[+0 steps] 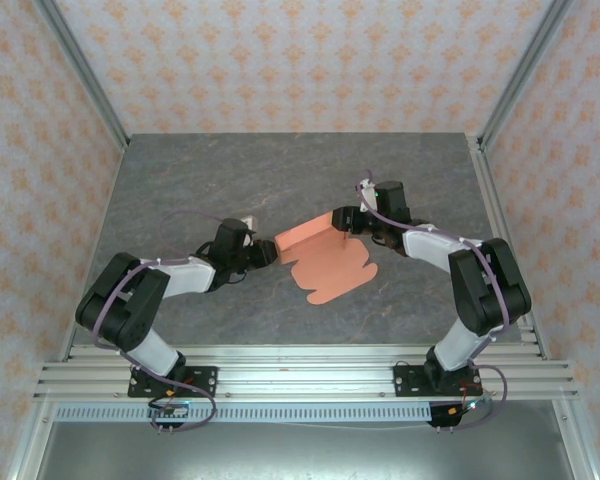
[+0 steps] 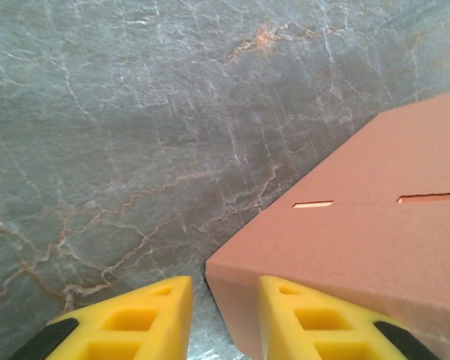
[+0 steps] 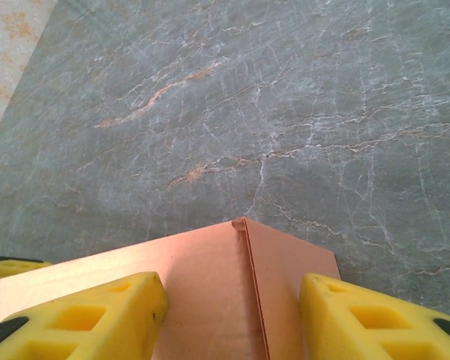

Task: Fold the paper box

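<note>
Claws astride paper box [image 1: 330,265] ends, left claw [image 2: 225,289], right claw [image 3: 232,289]; contact cut off, grip untellable.

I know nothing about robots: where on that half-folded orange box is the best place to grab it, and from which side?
Probably the upright wall of the box, at either end, coming in low from the left or right. It stands as a thin edge that fingers can straddle; the tabbed part lies flat on the table, with nothing to pinch.
</note>
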Controlling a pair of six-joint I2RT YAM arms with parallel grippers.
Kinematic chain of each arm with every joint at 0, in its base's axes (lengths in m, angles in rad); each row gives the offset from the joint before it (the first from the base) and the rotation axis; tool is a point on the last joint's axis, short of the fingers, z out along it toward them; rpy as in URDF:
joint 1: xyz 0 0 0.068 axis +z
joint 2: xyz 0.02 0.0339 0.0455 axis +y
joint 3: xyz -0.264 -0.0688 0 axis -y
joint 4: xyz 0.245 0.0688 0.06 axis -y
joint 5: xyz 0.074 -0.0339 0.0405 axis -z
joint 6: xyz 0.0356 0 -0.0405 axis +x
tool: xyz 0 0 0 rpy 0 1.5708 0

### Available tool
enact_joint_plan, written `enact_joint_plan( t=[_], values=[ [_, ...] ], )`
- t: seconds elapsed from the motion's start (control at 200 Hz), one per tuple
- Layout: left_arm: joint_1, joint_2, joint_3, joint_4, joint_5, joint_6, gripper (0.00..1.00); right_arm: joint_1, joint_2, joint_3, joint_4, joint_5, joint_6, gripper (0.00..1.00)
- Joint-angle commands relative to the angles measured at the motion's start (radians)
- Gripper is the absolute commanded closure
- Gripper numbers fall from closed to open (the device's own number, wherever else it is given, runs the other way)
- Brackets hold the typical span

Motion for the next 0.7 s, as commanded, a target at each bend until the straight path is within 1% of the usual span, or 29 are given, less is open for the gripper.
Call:
enact_joint_plan(
  t=[0.0,0.05,0.12,0.175,0.295,0.375,0.4,0.425,0.49,0.505,0.581,0.621,0.696],
  values=[
    [-0.027,0.013,0.009,0.075,0.050,0.021,0.71,0.021,0.033,-0.001,-0.061,-0.024,-0.024,0.48],
    [-0.028,0.020,0.009,0.067,0.045,0.022,0.70,0.022,0.033,-0.001,-0.064,-0.022,-0.025,0.49],
    [-0.028,0.020,0.004,0.061,0.036,0.024,0.64,0.023,0.033,-0.004,-0.065,-0.019,-0.025,0.49],
    [-0.028,0.011,-0.004,0.062,0.029,0.027,0.62,0.022,0.032,-0.005,-0.064,-0.016,-0.025,0.49],
    [-0.028,-0.040,-0.004,0.011,0.002,0.046,0.62,0.022,0.029,-0.007,-0.066,-0.013,-0.025,0.50],
    [-0.027,-0.108,-0.004,-0.051,-0.035,0.056,0.60,0.022,0.026,-0.008,-0.065,-0.010,-0.027,0.49],
    [-0.028,-0.136,-0.001,-0.086,-0.054,0.062,0.58,0.023,0.024,-0.008,-0.065,-0.008,-0.027,0.50],
    [-0.030,-0.165,0.004,-0.130,-0.081,0.069,0.54,0.022,0.025,-0.008,-0.065,-0.008,-0.027,0.49],
    [-0.042,-0.244,0.032,-0.271,-0.183,0.088,0.47,0.023,0.022,-0.009,-0.067,-0.007,-0.027,0.49],
    [-0.047,-0.262,0.038,-0.303,-0.206,0.117,0.46,0.023,0.022,-0.009,-0.067,-0.007,-0.027,0.49],
    [-0.070,-0.341,0.078,-0.433,-0.301,0.175,0.41,0.021,0.018,-0.010,-0.068,-0.007,-0.027,0.49],
    [-0.078,-0.369,0.102,-0.490,-0.328,0.207,0.39,0.023,0.015,-0.010,-0.067,-0.005,-0.027,0.49],
    [-0.082,-0.385,0.165,-0.597,-0.329,0.266,0.37,0.022,0.013,-0.010,-0.068,-0.006,-0.028,0.49]
  ],
)
